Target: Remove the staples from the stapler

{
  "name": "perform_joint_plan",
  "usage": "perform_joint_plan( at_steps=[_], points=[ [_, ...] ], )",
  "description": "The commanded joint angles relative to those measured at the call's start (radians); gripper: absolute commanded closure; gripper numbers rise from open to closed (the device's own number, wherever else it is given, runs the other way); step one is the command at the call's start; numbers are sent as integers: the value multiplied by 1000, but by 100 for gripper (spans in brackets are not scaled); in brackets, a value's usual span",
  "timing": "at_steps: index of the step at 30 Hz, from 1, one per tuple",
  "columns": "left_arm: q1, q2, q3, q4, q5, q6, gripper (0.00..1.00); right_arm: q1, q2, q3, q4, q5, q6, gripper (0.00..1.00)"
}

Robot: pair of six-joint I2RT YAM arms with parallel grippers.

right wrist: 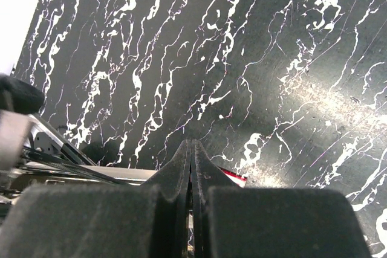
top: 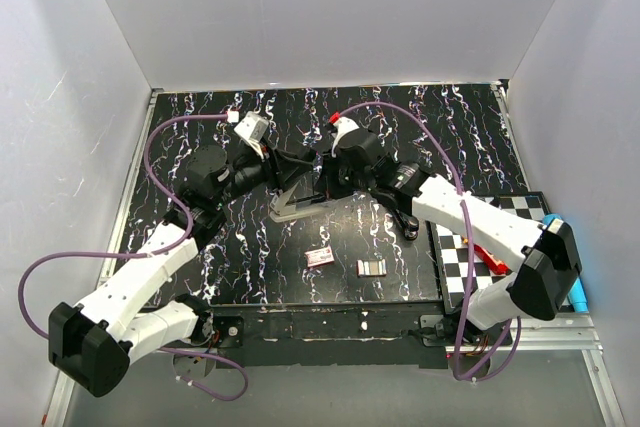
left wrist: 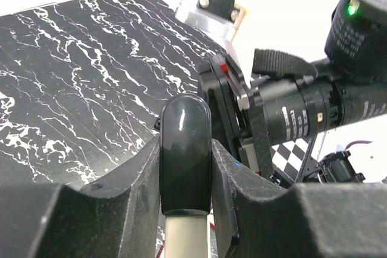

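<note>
stapler (top: 300,204) lies between the two hands, its long axis running across from the left gripper (top: 283,175) toward the right gripper (top: 327,184). the left gripper is clamped on it: in its wrist view the stapler's dark rounded end stands squeezed between both pads (left wrist: 130,179), pointing straight out ahead of the fingers. the right gripper is closed, its fingertips (right wrist: 181,167) pressed together with no gap showing; whether something thin is pinched there i cannot tell. from that hand the stapler lies just to the left of the tips, with its metal rail (right wrist: 72,170) running sideways toward them. a small red part (right wrist: 233,177) peeks out close beside the tips on the other side. judged from this, the right hand is the free one and sits at the magazine end. the coming move likely calls for it to part its fingers and work leftward along the rail while the left hand keeps the body steady.
</note>
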State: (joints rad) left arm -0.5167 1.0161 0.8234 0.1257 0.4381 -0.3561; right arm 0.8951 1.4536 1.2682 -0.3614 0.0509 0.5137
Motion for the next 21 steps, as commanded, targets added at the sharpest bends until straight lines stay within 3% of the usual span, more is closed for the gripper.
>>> perform_joint_plan(
  at_steps=[1,21],
  points=[
    [7,-10,11,184,-142,-18,100,21,13,-44,36,-32,34,99],
    [7,153,26,307,-291,-72,100,25,103,-99,232,-105,86,99]
  ],
)
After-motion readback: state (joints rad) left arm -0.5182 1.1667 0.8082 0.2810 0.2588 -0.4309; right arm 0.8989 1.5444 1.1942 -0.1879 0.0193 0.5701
